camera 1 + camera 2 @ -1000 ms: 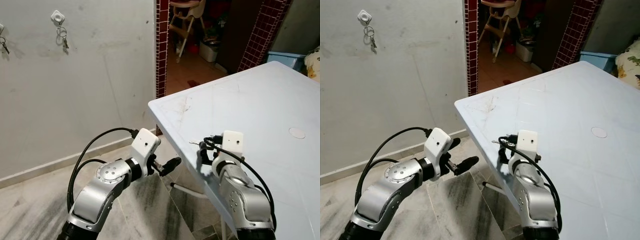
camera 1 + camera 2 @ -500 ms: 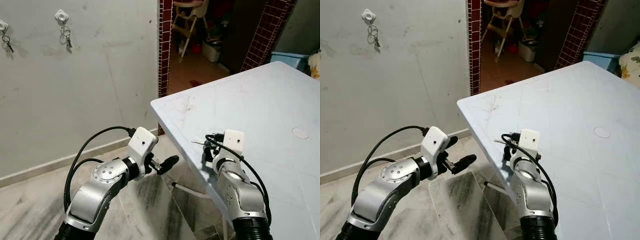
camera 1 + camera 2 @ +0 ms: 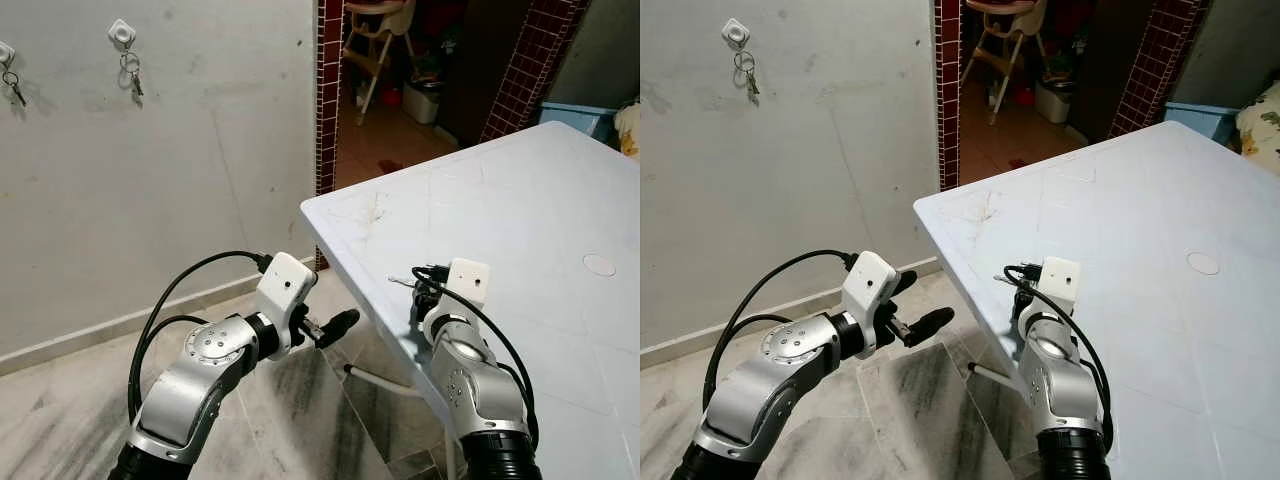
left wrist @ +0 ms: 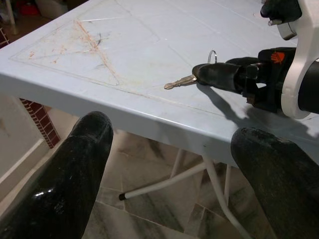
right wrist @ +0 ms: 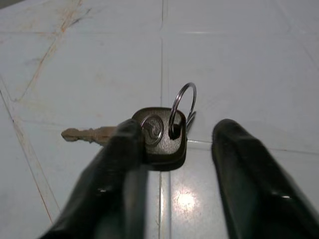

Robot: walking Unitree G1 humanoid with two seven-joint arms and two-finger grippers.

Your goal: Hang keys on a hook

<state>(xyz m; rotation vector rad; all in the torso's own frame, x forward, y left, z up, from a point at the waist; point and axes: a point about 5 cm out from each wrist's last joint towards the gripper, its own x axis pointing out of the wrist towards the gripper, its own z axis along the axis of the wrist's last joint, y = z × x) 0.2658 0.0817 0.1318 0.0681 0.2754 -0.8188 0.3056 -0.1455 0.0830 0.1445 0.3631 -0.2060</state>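
A key (image 5: 158, 137) with a black head and a metal ring lies on the pale blue table (image 3: 520, 210) near its front edge, its blade (image 4: 180, 81) pointing to my left. My right gripper (image 5: 179, 127) is open at table level. The key's head sits between the fingers, against one finger (image 5: 122, 149). My left gripper (image 3: 330, 325) is open and empty, held over the floor to the left of the table, a little above its height. On the grey wall a white hook (image 3: 121, 32) carries a hanging bunch of keys (image 3: 131, 75). A second hook (image 3: 5, 50) also holds keys.
The table's white legs (image 3: 385, 385) stand under its corner, over a marble floor (image 3: 60, 420). A red-tiled doorway (image 3: 325, 90) beside the wall opens onto a room with a high chair (image 3: 375, 40). A blue bin (image 3: 575, 115) stands behind the table.
The view has shifted slightly. My right gripper has edged forward over the table edge around the key's head. The left arm has hardly moved.
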